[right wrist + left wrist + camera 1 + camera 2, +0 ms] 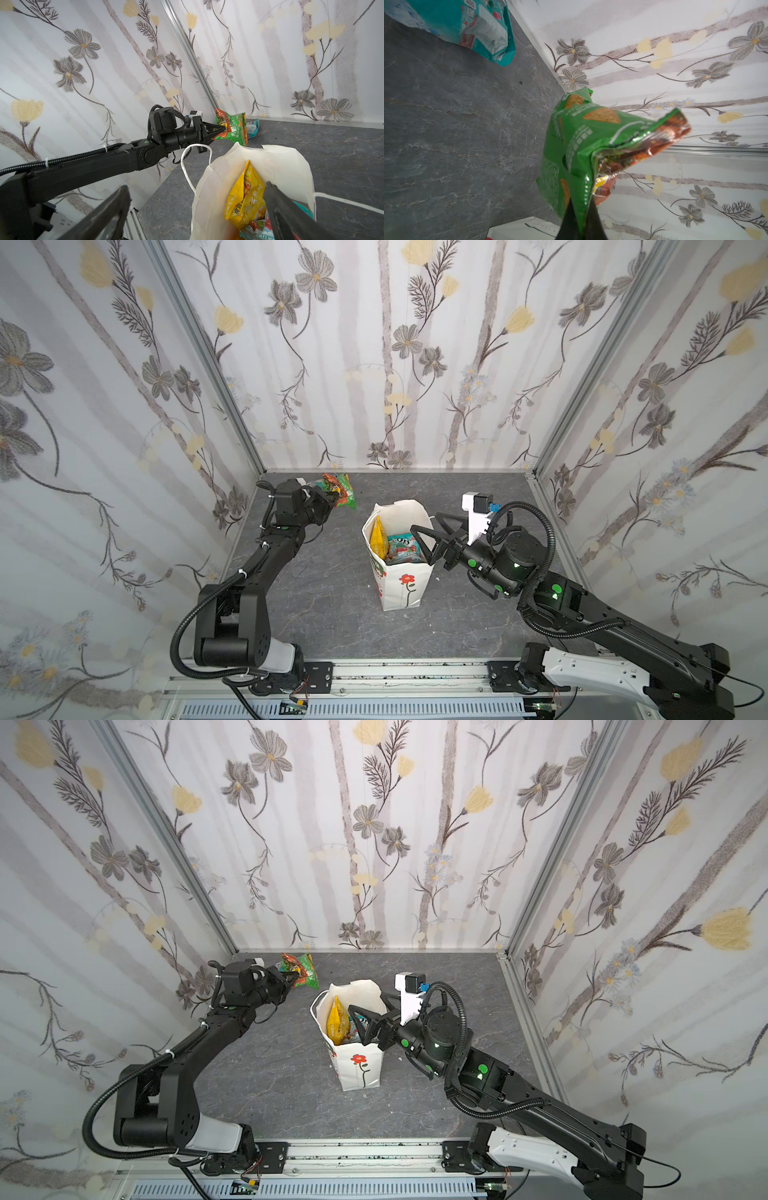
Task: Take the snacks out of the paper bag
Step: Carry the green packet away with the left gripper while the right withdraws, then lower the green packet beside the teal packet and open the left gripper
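Observation:
The white paper bag (pixel 401 585) (pixel 358 1067) (pixel 286 164) stands upright mid-table with its mouth open and a red flower printed on its front. A yellow snack packet (pixel 377 540) (pixel 337 1023) (pixel 246 197) and a teal one (pixel 401 551) (pixel 256 230) show inside it. My left gripper (pixel 335 500) (pixel 293 978) (pixel 580 205) (pixel 223 129) is shut on the edge of a green-orange packet (pixel 344 491) (pixel 302 968) (pixel 571 149) (pixel 233 127), held near the back left corner. Another teal packet (pixel 467 25) (pixel 253 127) lies on the table there. My right gripper (pixel 424 521) (pixel 365 1000) (pixel 196 185) hangs open over the right side of the bag's mouth, holding nothing.
Flowered walls close in the grey stone-look table (pixel 332 614) at the back and on both sides. A metal rail (pixel 407 672) runs along the front edge. The bag's white cord handle (pixel 185 166) loops out toward the left arm.

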Robot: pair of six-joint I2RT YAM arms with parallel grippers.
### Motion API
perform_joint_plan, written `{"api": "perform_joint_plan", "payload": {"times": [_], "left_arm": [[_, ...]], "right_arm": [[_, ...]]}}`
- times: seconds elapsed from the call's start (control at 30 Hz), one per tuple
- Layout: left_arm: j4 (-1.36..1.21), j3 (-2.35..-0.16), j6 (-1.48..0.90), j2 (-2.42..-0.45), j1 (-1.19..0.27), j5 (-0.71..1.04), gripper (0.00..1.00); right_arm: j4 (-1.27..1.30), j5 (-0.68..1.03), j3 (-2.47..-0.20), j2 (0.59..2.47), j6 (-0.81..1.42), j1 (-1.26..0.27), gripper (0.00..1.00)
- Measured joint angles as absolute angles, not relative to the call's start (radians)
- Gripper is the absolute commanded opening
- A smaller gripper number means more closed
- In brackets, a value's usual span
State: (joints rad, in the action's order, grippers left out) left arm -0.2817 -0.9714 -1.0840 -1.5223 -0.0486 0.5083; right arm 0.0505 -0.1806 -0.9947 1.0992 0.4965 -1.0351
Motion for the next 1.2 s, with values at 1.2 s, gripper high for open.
{"api": "perform_joint_plan", "payload": {"times": [1.2], "left_arm": [[0.241, -1.923, -0.785, -2.389, -0.149, 0.514, 0.14]], "right_arm": [[0.037, -0.136, -0.967, 1.083, 0.497, -0.958, 0.99]]}}
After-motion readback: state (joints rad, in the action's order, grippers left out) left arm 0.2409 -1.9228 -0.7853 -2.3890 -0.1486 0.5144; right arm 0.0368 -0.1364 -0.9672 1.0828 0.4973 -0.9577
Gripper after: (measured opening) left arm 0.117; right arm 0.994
